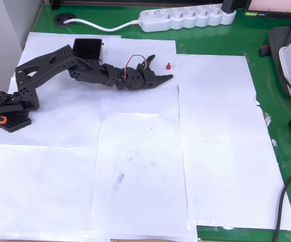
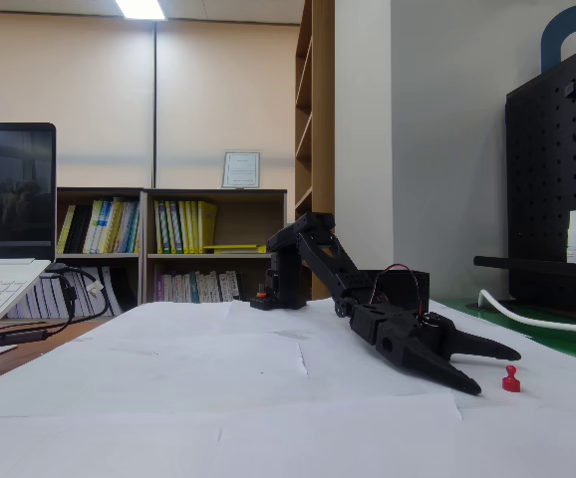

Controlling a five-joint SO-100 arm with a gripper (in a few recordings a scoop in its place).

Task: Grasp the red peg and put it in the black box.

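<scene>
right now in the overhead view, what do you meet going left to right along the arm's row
robot base → black box → gripper → red peg → bare white paper

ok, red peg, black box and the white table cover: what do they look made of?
Red peg: probably moulded plastic, glossy, uniform bright red; too small to be sure.
Black box: looks like hard plastic, thin straight walls, dull sheen.
Table cover: sheets of white paper, matte, with visible seams, overlapping edges and smudges.
</scene>
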